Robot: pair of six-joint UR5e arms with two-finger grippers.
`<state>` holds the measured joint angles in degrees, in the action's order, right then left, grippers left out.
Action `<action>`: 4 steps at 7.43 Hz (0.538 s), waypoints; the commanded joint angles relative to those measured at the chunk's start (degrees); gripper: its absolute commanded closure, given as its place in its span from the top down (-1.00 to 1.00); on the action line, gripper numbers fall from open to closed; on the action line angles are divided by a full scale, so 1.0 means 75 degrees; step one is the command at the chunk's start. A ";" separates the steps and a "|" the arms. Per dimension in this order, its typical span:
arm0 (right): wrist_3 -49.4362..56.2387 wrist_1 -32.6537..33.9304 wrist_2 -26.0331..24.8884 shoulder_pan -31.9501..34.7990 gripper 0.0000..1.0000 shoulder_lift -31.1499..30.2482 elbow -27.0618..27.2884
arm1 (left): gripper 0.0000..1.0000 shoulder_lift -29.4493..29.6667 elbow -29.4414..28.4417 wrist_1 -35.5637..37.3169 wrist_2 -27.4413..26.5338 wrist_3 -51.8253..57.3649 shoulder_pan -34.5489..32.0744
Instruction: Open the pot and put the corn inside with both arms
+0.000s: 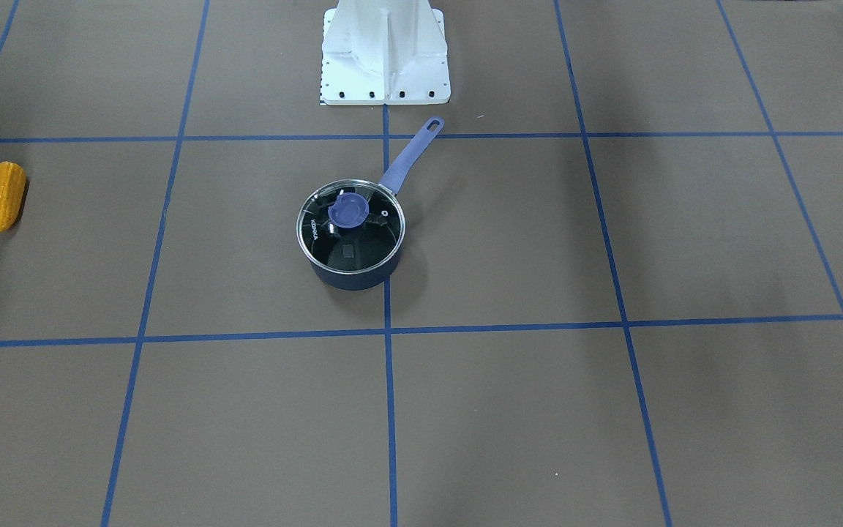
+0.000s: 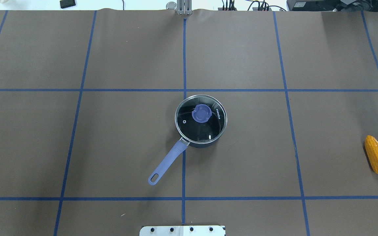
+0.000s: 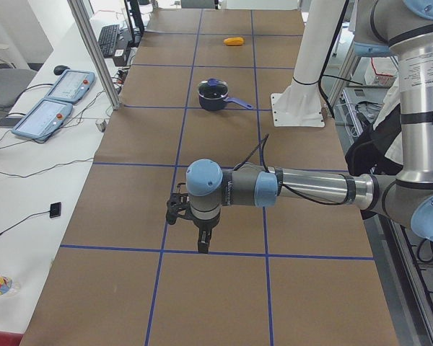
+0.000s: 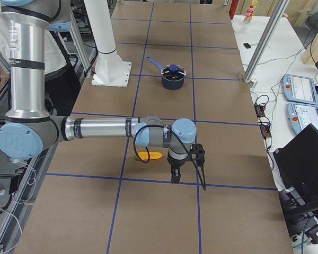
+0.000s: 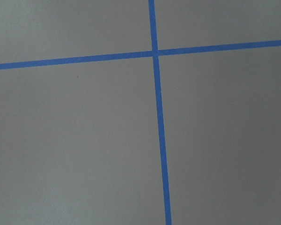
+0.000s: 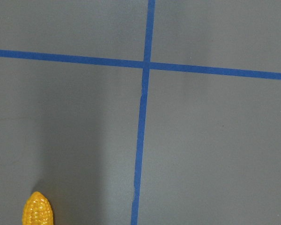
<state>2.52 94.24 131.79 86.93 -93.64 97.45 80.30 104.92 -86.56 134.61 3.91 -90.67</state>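
The navy pot (image 1: 352,279) stands at the table's middle with its glass lid (image 1: 352,245) on; the lid's blue knob (image 2: 201,113) faces up. Its lavender handle (image 2: 167,161) points toward the robot's base. The corn (image 2: 377,154) lies far to the robot's right, alone on the paper. It also shows at the bottom left of the right wrist view (image 6: 38,212). My left gripper (image 3: 200,232) hangs over the table's left end, far from the pot (image 3: 215,94). My right gripper (image 4: 176,172) hangs beside the corn (image 4: 150,155). I cannot tell whether either gripper is open.
The white base pedestal (image 1: 385,55) stands behind the pot. Blue tape lines (image 2: 184,59) grid the brown paper. Teach pendants (image 3: 54,101) and an aluminium post (image 3: 94,58) stand along the operators' side. A laptop (image 4: 307,159) sits off the table's edge.
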 commanded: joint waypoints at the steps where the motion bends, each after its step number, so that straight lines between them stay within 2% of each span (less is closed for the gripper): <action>1: 0.0015 0.0021 0.0029 -0.0047 1.00 0.0005 0.0259 | 0.98 -0.0007 0.0062 -0.0036 0.0005 -0.0006 0.0008; 3: 0.0015 -0.0003 0.0006 -0.0059 1.00 0.0109 0.0295 | 0.98 0.0051 0.0260 -0.0001 0.0016 -0.0017 0.0008; 4: -0.0078 0.0009 0.0040 -0.0059 1.00 0.0447 0.0307 | 0.98 0.0063 0.0435 -0.0059 0.0016 0.0006 0.0008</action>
<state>2.49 94.30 131.95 86.53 -92.51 99.59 80.61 106.73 -86.71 134.70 3.85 -90.62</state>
